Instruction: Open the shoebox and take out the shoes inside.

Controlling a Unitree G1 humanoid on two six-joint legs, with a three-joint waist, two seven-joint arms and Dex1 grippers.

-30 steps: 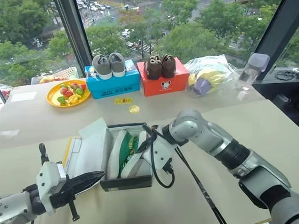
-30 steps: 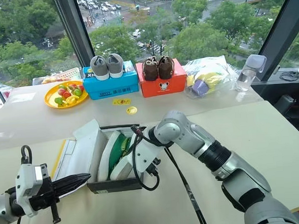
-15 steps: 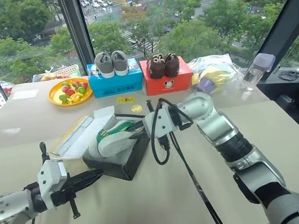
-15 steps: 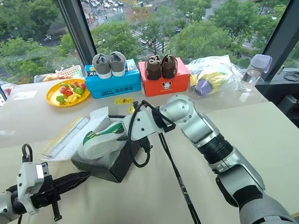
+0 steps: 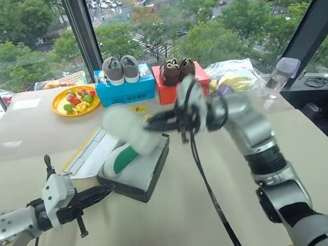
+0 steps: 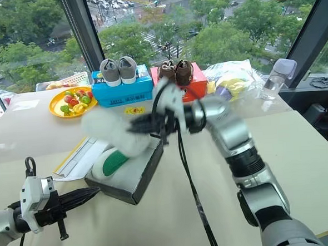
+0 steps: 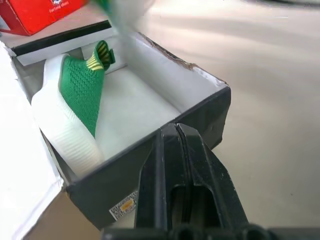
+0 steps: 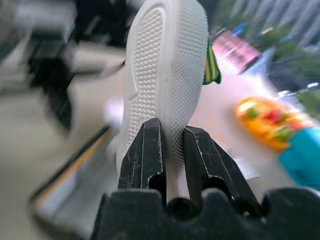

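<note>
The shoebox (image 5: 147, 178) lies open on the table, black base up front, its lid (image 5: 91, 155) folded flat to the left. One green shoe (image 5: 118, 159) with a white sole rests inside on the pale lining. My right gripper (image 8: 172, 145) is shut on the other shoe (image 8: 167, 65), gripping its white sole edge. It holds the shoe, blurred (image 5: 125, 130), in the air above the box. My left gripper (image 5: 106, 190) is shut and empty, low in front of the box's near corner, pointing at it.
At the back stand a blue box (image 5: 124, 91) with grey shoes and a red box (image 5: 180, 88) with brown shoes. A yellow fruit plate (image 5: 75, 103) sits left of them, a plastic bag (image 5: 236, 79) and bottle (image 5: 278, 74) right. A black cable (image 5: 205, 184) hangs from my right arm.
My right gripper rose and rolled, lifting one shoe out of the box. The box, tipped up half a second ago, lies flat again. The left gripper kept still.
</note>
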